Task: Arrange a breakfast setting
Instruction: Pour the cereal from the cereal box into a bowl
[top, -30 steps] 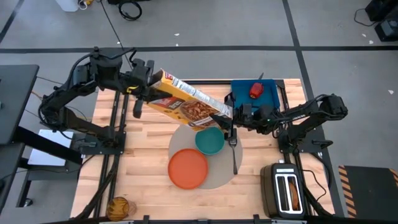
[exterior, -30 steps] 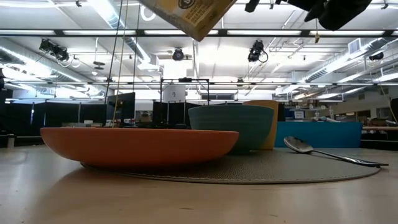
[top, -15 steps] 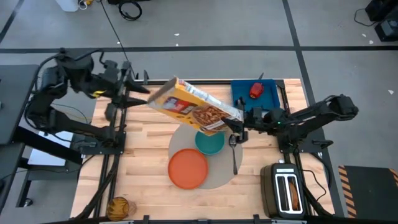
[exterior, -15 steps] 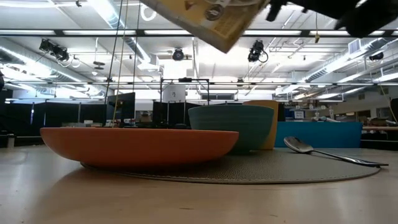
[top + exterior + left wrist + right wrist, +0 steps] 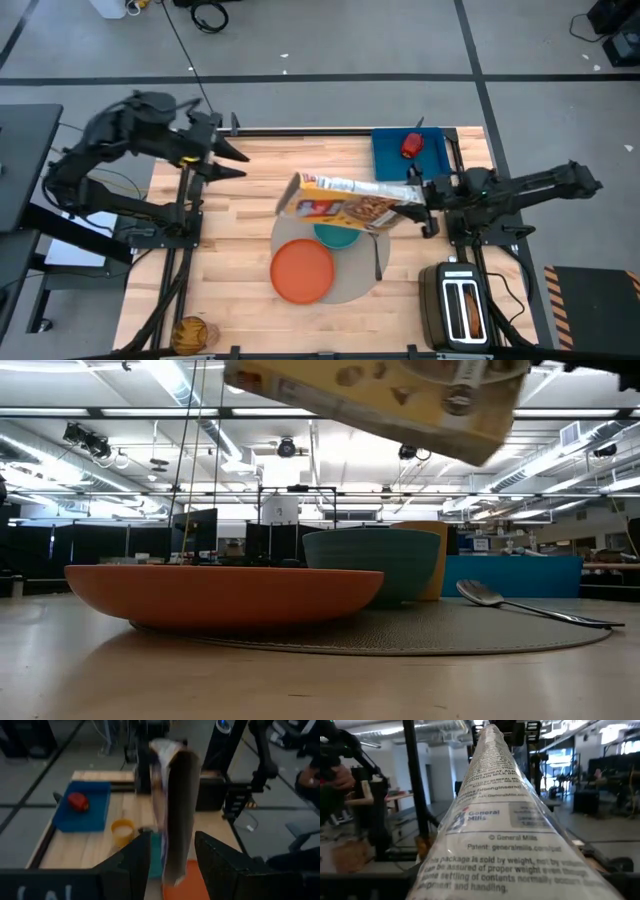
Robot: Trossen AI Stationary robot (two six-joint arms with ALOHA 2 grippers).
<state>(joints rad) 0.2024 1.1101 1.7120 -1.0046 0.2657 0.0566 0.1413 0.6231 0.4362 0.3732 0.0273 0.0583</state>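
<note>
A yellow cereal box (image 5: pixel 340 205) hangs nearly level above the teal bowl (image 5: pixel 338 238), with my right gripper (image 5: pixel 419 195) shut on its right end. Beside the bowl, the orange plate (image 5: pixel 302 270) and the metal spoon (image 5: pixel 377 262) lie on the round grey mat (image 5: pixel 352 290). My left gripper (image 5: pixel 238 163) stands open at the table's far left, apart from the box. A small orange cup (image 5: pixel 122 831) stands near the bowl. The red pepper (image 5: pixel 411 146) lies on the blue board (image 5: pixel 395 165). My right gripper holds the box by its right end (image 5: pixel 405 192), coming about level from the table's right and lying along the box. The box's printed side fills the right wrist view and hides the fingers. The box is lifted clear, lying almost level above the bowl.
A black toaster (image 5: pixel 457 305) stands at the near right corner. An amber cup (image 5: pixel 193 333) lies at the near left edge. Bare wood shows left of the mat.
My left gripper has opened, let go of the box's far-left end and drawn back toward the table's left edge. My right gripper has pulled toward the right edge with the box, which has swung from slanting toward the far left to lying nearly level across the bowl.
</note>
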